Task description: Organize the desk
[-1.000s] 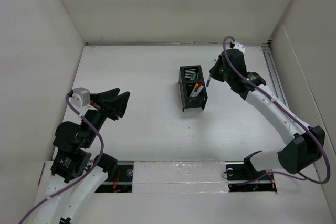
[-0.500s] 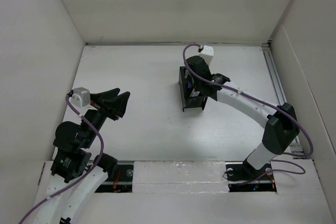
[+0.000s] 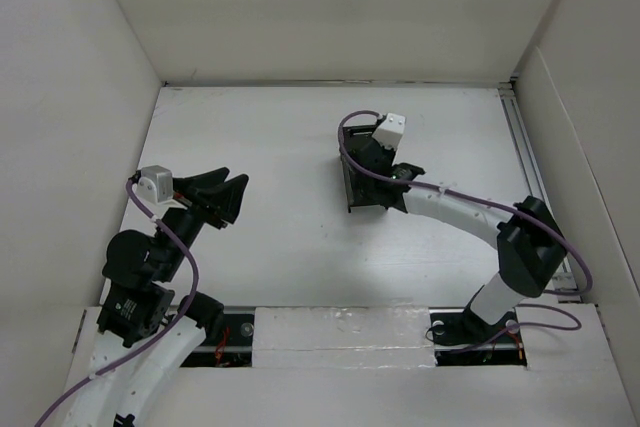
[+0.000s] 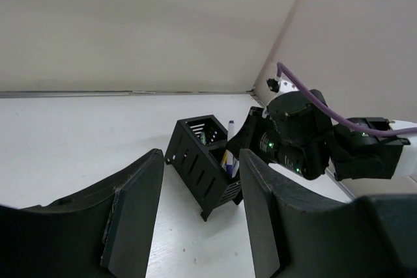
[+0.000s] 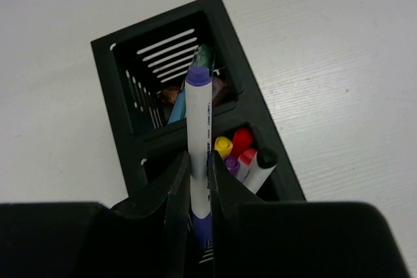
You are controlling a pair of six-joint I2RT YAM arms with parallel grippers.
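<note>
We see the worktop (image 3: 270,137) carrying a black mesh organizer (image 5: 114,76) just toward 1 o'clock of its centre, under the right arm. The left tool (image 4: 199,161) hangs at the worktop's 9 o'clock side, its fingers spread wide and holding nothing. The right tool (image 5: 197,183) is clamped on a white marker (image 5: 199,122), whose purple end lies over the organizer's 12 o'clock compartment, with colour-capped pens (image 5: 244,151) at its 5 o'clock.

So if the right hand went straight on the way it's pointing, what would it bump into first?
Probably the black organizer. The pen clamped in the right hand leads, aimed roughly at its near compartment, though depth is hard to judge.
</note>
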